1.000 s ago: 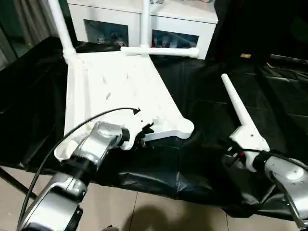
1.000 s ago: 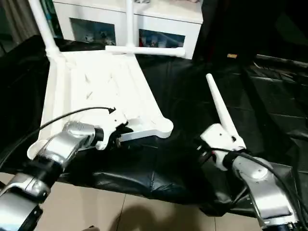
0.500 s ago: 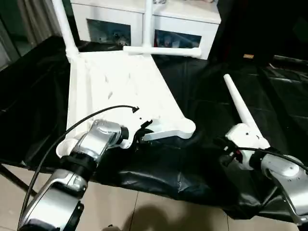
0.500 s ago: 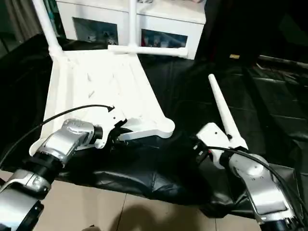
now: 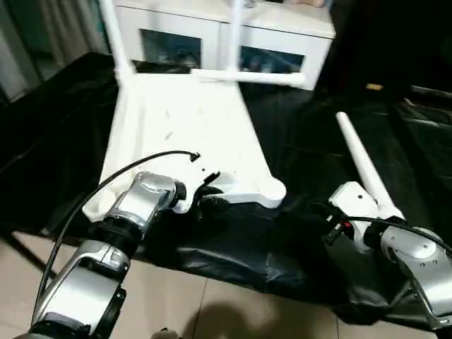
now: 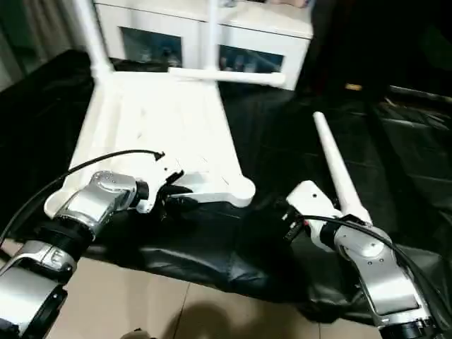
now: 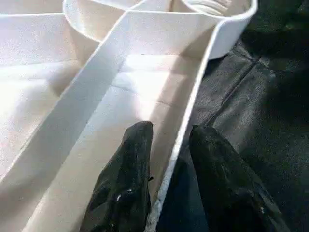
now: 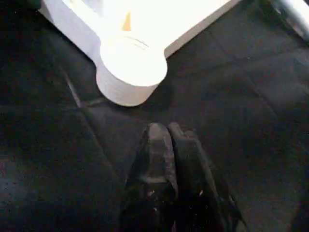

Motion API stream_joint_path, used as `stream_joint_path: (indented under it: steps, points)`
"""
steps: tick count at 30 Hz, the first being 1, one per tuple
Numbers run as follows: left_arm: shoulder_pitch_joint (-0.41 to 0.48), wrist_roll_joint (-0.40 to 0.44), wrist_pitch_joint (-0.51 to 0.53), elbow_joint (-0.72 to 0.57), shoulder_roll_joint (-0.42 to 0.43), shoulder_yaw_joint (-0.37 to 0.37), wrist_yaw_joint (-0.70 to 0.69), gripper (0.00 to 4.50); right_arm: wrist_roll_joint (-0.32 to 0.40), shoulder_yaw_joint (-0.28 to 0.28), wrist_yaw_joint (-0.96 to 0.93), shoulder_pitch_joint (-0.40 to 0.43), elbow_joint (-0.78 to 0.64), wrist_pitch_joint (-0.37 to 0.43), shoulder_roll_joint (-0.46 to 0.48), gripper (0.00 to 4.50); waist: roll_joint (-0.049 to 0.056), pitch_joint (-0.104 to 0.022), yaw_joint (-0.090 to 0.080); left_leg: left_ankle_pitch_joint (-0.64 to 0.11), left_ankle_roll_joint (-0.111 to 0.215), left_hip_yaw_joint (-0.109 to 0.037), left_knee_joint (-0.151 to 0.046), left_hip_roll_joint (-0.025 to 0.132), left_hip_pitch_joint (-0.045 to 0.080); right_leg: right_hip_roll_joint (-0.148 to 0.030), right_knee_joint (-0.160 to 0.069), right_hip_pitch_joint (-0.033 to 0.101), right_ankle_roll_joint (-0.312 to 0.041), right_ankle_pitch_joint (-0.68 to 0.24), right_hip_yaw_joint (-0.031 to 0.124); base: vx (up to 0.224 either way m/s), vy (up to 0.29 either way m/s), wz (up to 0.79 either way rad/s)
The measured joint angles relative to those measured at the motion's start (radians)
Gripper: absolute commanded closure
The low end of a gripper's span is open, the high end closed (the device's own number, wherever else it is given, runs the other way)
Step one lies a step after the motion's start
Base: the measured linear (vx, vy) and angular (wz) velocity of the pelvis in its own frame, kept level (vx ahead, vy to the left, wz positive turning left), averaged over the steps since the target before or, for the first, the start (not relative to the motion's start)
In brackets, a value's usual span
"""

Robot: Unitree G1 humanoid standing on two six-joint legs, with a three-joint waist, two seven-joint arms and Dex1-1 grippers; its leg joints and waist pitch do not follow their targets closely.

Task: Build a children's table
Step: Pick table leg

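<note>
The children's table (image 5: 191, 134) lies upside down on the black cover, ribbed underside up. Two legs (image 5: 113, 35) stand in its far corners. A third leg (image 5: 247, 76) lies across its far edge. My left gripper (image 5: 208, 194) is at the near rim beside the corner socket (image 5: 272, 191). In the left wrist view its gripper (image 7: 171, 145) is closing on that rim (image 7: 193, 92), one finger inside and one outside. A loose leg (image 5: 360, 159) lies to the right, just beyond my right wrist. My right gripper (image 8: 166, 133) is shut and holds nothing, low over the cover and pointing at the socket (image 8: 130, 72).
A white cabinet with glass doors (image 5: 212, 42) stands behind the work table. The black cover (image 5: 311, 141) is wrinkled and hangs over the near edge, with tiled floor (image 5: 212, 304) below. A black cable (image 5: 127, 173) loops over my left forearm.
My left gripper's fingers have closed in on the near rim of the table top. The camera has shifted a little. The right arm has hardly moved.
</note>
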Motion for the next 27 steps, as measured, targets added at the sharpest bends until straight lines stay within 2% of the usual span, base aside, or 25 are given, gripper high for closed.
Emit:
stream_joint_path:
  steps: [4, 11, 16, 23, 27]
  points:
    - [-0.006, 0.000, -0.001, 0.009, -0.002, 0.002, -0.006, 3.36, 0.019, 0.001, 0.040, 0.020, -0.020, 0.000, -0.003, 4.50, 0.000, 0.000, 0.007, 0.000, 0.000, 0.000, 0.000, 0.000, -0.001, 0.000, -0.001, 0.001, 0.000, 0.000, 0.000, 0.000, 0.000, 0.00]
    - [-0.006, 0.006, -0.015, 0.013, 0.013, -0.003, -0.049, 3.58, 0.022, 0.002, 0.046, 0.026, -0.021, 0.000, -0.003, 4.50, 0.000, 0.000, 0.006, 0.000, 0.000, 0.000, 0.000, 0.000, 0.000, 0.000, -0.002, 0.001, 0.000, 0.000, 0.000, 0.000, 0.000, 0.00]
    - [0.016, 0.008, -0.012, -0.036, 0.043, -0.015, -0.094, 3.63, 0.020, 0.000, 0.046, 0.031, -0.023, 0.000, -0.005, 4.50, 0.001, 0.000, 0.007, 0.000, 0.000, 0.000, -0.001, 0.000, -0.001, 0.000, -0.004, 0.001, 0.001, -0.001, 0.000, 0.000, 0.000, 0.00]
    - [0.124, 0.004, -0.058, -0.194, 0.121, -0.027, -0.195, 3.66, 0.019, -0.004, 0.046, 0.033, -0.025, -0.001, -0.009, 4.50, 0.003, -0.002, 0.006, 0.000, 0.001, 0.001, -0.003, 0.000, -0.001, 0.000, -0.009, 0.002, 0.001, -0.001, 0.000, 0.000, 0.000, 0.00]
    - [0.203, -0.004, -0.051, -0.319, 0.173, -0.037, -0.240, 3.66, 0.019, -0.004, 0.046, 0.035, -0.031, -0.001, -0.009, 4.50, 0.004, -0.002, 0.002, 0.000, 0.001, 0.002, -0.004, 0.000, 0.000, 0.000, -0.009, 0.004, 0.002, -0.002, 0.001, 0.000, 0.000, 0.00]
